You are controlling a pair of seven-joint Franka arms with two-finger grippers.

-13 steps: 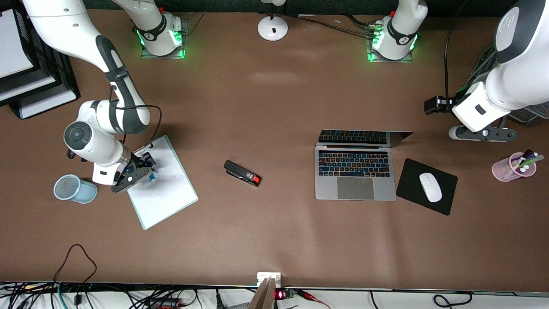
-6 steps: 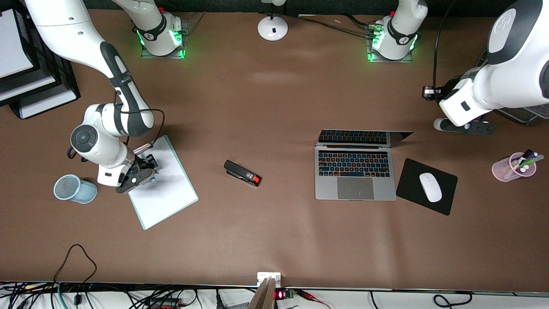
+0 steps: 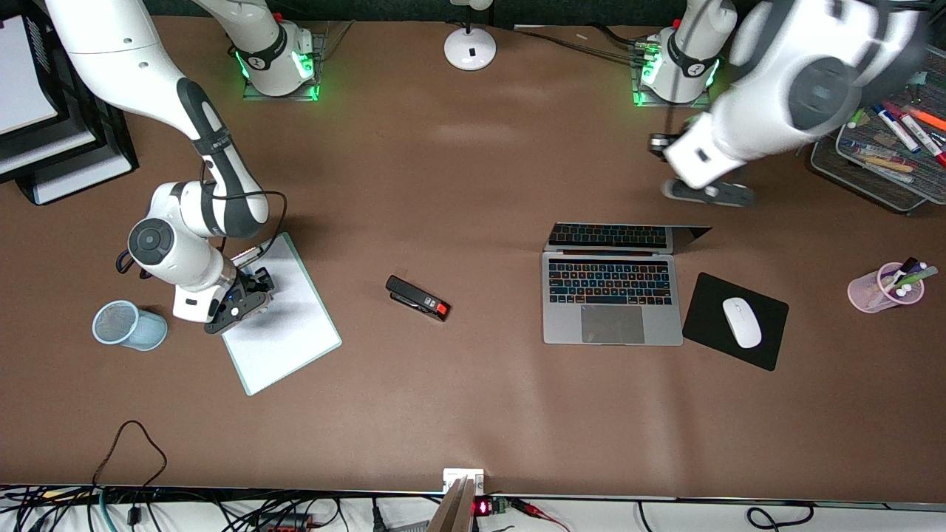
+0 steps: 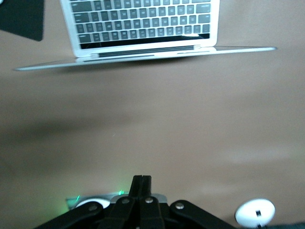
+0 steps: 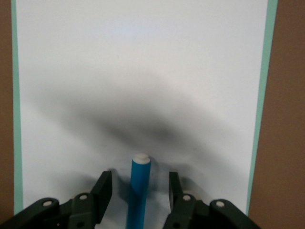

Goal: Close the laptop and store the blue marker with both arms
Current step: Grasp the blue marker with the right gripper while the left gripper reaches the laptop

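The silver laptop [image 3: 612, 325] lies open near the left arm's end of the table, its lid [image 3: 628, 236] raised; the left wrist view shows it too [image 4: 143, 28]. My left gripper [image 3: 706, 192] hangs over bare table between the lid and the left arm's base, shut on nothing [image 4: 141, 179]. The blue marker [image 5: 139, 191], with a white end, lies on a white green-edged pad [image 3: 284, 325]. My right gripper [image 3: 251, 294] is low over that pad, open [image 5: 139, 179], one finger on each side of the marker with gaps showing. The front view hides the marker.
A black-and-red stapler [image 3: 418, 298] lies mid-table. A white mouse [image 3: 741, 322] sits on a black mat [image 3: 706, 295] beside the laptop. A blue mesh cup [image 3: 126, 325] stands next to the pad. A pink pen cup [image 3: 883, 290] and a mesh tray [image 3: 850, 159] are at the left arm's end.
The left arm has swung from its table end toward the laptop's lid, and its gripper has shut. The right gripper's fingers have narrowed around the marker.
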